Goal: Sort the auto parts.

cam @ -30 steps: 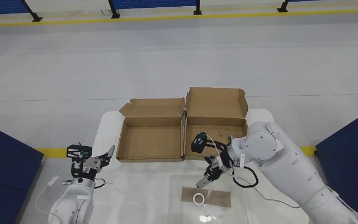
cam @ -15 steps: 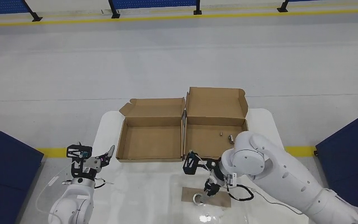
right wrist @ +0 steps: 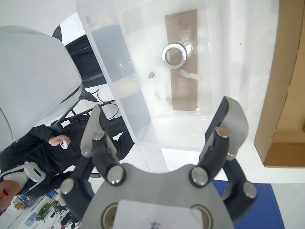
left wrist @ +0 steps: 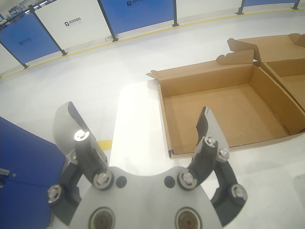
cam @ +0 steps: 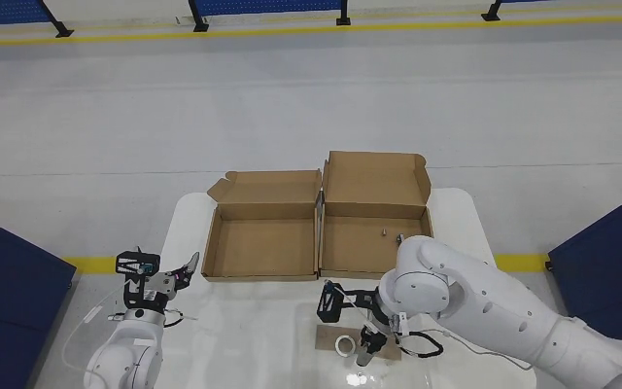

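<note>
Right claw (right wrist: 160,107) was wide, empty, above clear bin (right wrist: 107,72). Left claw (left wrist: 137,109) was wide too, far off. Metal ring (right wrist: 174,56) lay flat in bin, over brown strip (right wrist: 184,91). Seemed hard, light, slippery; best pinched across rim.

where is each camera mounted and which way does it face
Top: above the arms, facing down at left box, right box; left arm, right arm show.
Left wrist: faces left box past open left end effector.
Right wrist: faces down into clear bin past open right end effector.
Shared: top and right wrist both show metal ring.
</note>
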